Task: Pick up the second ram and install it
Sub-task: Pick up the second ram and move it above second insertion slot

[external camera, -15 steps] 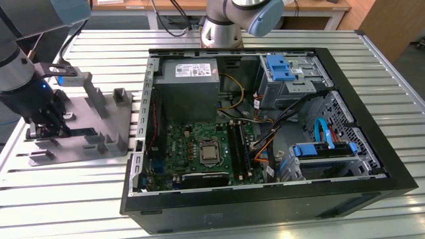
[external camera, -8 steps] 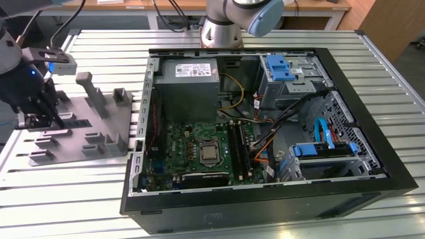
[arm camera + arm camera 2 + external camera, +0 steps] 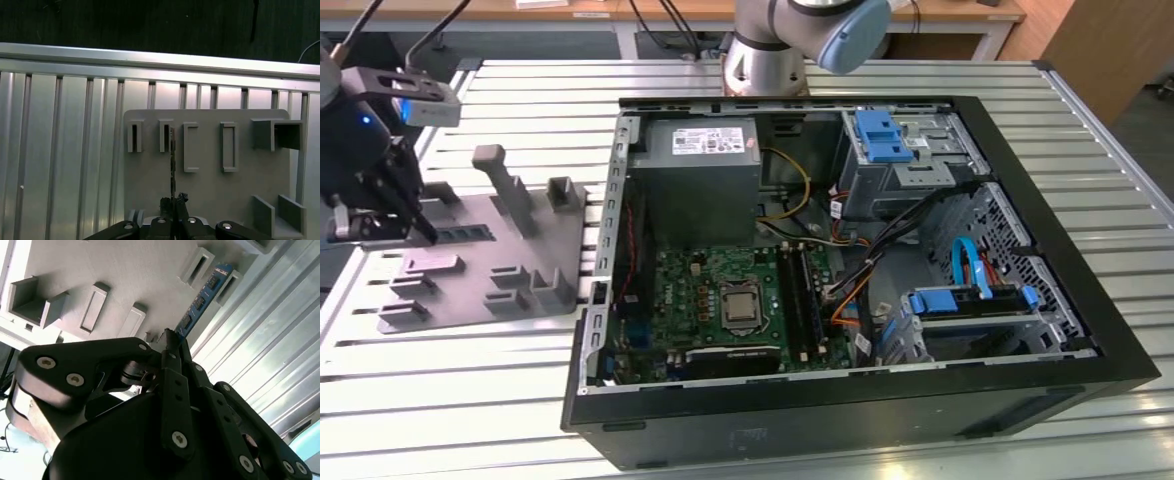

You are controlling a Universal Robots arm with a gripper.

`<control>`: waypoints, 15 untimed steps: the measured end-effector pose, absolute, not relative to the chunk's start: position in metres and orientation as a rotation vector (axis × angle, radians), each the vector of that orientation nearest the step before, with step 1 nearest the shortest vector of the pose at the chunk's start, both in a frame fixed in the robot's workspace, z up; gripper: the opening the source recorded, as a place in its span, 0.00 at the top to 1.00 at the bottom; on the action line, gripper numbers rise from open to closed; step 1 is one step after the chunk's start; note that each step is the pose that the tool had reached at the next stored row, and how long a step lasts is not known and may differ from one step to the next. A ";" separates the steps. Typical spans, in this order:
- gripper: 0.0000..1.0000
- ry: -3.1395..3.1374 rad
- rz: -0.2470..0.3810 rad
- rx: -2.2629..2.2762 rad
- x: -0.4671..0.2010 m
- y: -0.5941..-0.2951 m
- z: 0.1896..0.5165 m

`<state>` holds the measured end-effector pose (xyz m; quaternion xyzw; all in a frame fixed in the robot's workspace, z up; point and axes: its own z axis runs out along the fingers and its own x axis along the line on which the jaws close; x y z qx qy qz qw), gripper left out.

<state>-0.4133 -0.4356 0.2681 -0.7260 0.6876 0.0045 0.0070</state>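
Early stage: second ram (image 3: pixel 200 302) not yet installed. Stands on edge over grey tray (image 3: pixel 520 270) on counter (image 3: pixel 454 400), at exterior view's left, well apart from motherboard (image 3: pixel 720 290) inside open PC case (image 3: pixel 1067 300). Pick-up looks underway. In second wrist view, hand (image 3: pixel 169 340) pressed nearly together, pinching stick's near end btwn fingertips, w/ far end just beside a tray slot. Can't tell whether lifted clear of tray. Left undone, by the look of it: move across to case and seating on board.
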 end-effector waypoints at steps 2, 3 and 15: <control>0.86 2.150 0.015 -2.270 -0.413 -0.436 0.274; 0.86 2.150 0.015 -2.270 -0.413 -0.436 0.277; 0.86 2.149 0.018 -2.269 -0.413 -0.436 0.309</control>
